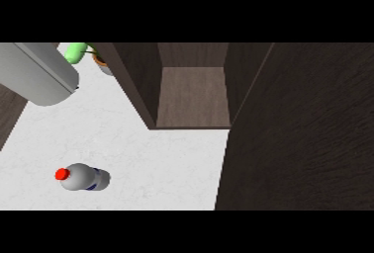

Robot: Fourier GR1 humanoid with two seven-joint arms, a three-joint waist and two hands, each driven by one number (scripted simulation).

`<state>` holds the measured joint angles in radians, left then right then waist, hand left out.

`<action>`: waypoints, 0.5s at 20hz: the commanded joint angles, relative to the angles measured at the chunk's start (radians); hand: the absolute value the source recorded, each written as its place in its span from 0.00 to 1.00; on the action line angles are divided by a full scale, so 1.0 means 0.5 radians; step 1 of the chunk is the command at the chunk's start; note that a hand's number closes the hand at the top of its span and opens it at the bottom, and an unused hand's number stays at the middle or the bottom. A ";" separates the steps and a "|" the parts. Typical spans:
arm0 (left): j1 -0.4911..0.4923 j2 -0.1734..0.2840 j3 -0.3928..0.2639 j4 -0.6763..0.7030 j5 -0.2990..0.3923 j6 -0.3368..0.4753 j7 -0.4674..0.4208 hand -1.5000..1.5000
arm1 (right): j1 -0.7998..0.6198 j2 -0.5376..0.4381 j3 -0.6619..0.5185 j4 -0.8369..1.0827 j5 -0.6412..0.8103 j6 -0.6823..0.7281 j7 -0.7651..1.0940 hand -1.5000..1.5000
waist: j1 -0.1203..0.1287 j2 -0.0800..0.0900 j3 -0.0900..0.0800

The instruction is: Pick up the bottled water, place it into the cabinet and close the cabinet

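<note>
The bottled water stands upright on the white counter at the lower left; it is clear, with a red cap and a blue label. The dark wood cabinet is behind it at centre, with its bare shelf showing. Its open door swings toward me and fills the right side. A grey object stands in the upper left corner, well away from the bottle. Neither black hand shows.
A small potted plant with green leaves sits at the back, left of the cabinet. A dark strip marks the counter's left edge. White counter lies between the bottle and the cabinet.
</note>
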<state>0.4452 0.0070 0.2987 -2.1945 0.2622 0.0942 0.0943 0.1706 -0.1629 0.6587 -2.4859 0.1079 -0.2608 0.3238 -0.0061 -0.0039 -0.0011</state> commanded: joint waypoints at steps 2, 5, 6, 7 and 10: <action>-0.150 -0.012 -0.014 0.373 -0.074 -0.044 -0.219 0.00 | 0.070 -0.096 0.083 -0.197 0.241 -0.012 0.015 0.00 | -0.012 0.001 0.000; -0.092 0.000 -0.020 0.380 -0.054 -0.110 -0.221 0.00 | -0.017 -0.113 0.001 -0.209 0.192 -0.023 0.144 0.00 | 0.004 0.003 0.001; -0.210 -0.013 -0.098 0.537 -0.134 0.005 -0.283 0.00 | -0.009 -0.081 0.194 -0.234 0.365 -0.090 0.186 0.00 | -0.020 -0.001 -0.002; -0.108 -0.014 -0.128 0.584 -0.094 -0.057 -0.394 0.00 | 0.053 -0.103 0.206 -0.258 0.373 -0.122 0.121 0.00 | -0.020 -0.005 -0.002; -0.283 0.029 -0.029 0.769 -0.124 -0.085 -0.425 0.00 | -0.068 -0.137 0.012 -0.204 0.195 -0.074 0.121 0.00 | -0.006 0.005 0.000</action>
<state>0.3685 0.0064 0.2672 -1.9214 0.2153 0.0611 -0.0693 0.1380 -0.1934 0.6910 -2.4791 0.1270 -0.3108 0.3394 -0.0090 -0.0032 -0.0013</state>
